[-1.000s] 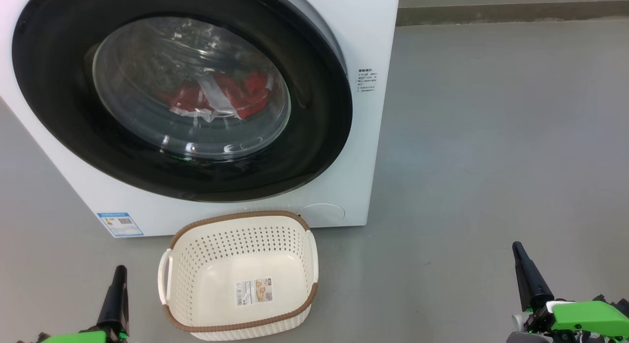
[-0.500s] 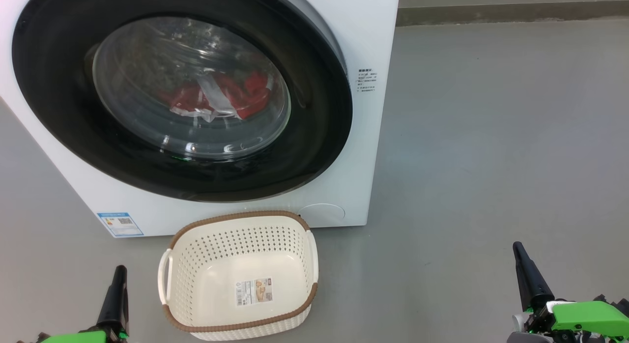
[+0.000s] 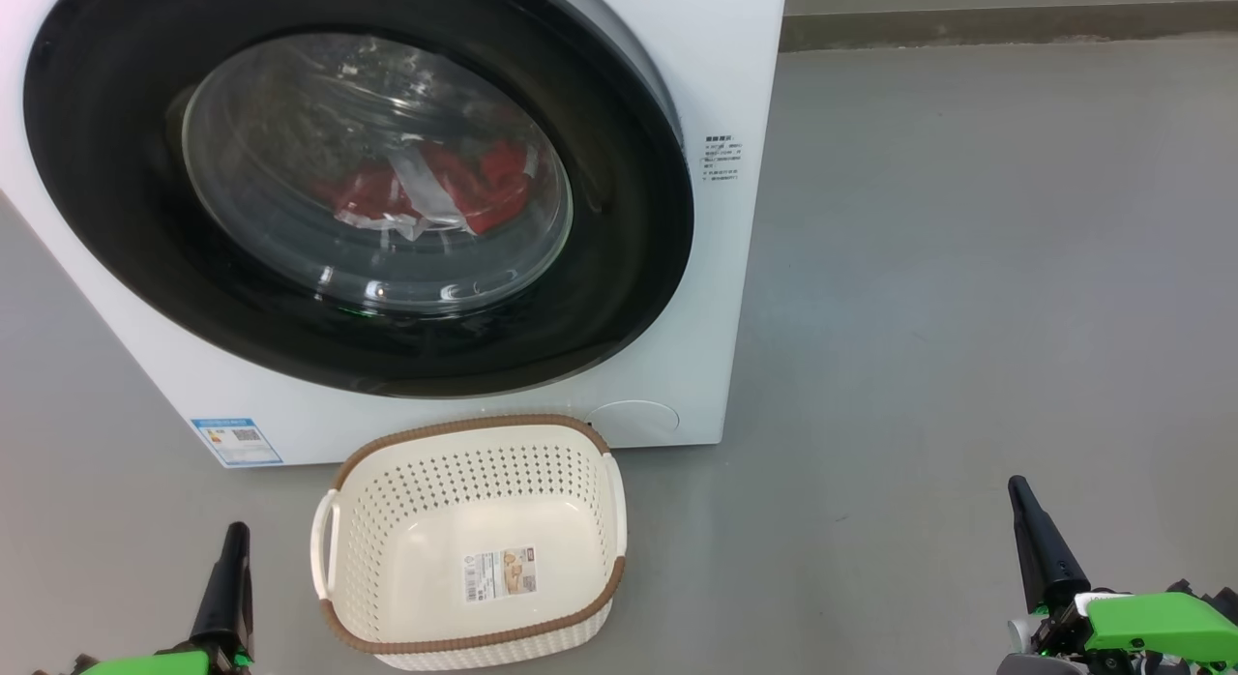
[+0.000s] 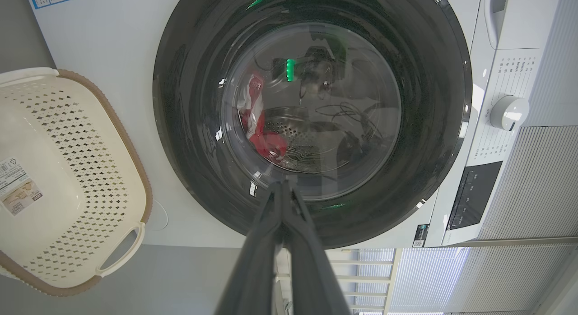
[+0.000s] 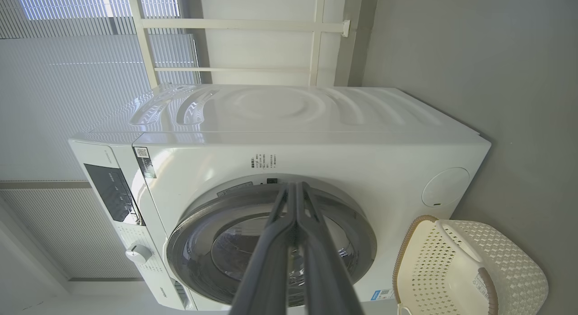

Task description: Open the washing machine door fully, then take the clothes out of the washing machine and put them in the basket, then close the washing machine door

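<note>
The big white box-shaped front-loading washing machine (image 3: 735,269) takes up the upper left of the head view. Its large round door with the wide glossy black rim (image 3: 619,269) lies across the opening; I cannot tell whether it is latched. Through the bulging clear glass, the bright red fabric clothes with white panels (image 3: 484,187) lie heaped in the drum, a little right of the window's centre.

Below the door, at bottom centre, the small cream-white perforated plastic basket with the brown woven-look rim (image 3: 464,425) stands on the grey floor (image 3: 967,317), its far edge just beside the machine's front. Only a paper label (image 3: 500,572) lies on its bottom. A small blue label (image 3: 235,441) sits on the machine's lower left corner.

The left gripper (image 3: 234,535) pokes up at the lower left, just left of the basket and well below the door, its two dark fingers pressed together on nothing. The right gripper (image 3: 1017,491) stands at the lower right, well apart from both basket and machine, fingers likewise pressed together and empty.

In the left wrist view the joined fingers (image 4: 282,186) point at the lower part of the door glass, with the red clothes just up and left of the tips. In the right wrist view the joined fingers (image 5: 293,186) point at the door's upper rim, and the basket sits at the lower right.
</note>
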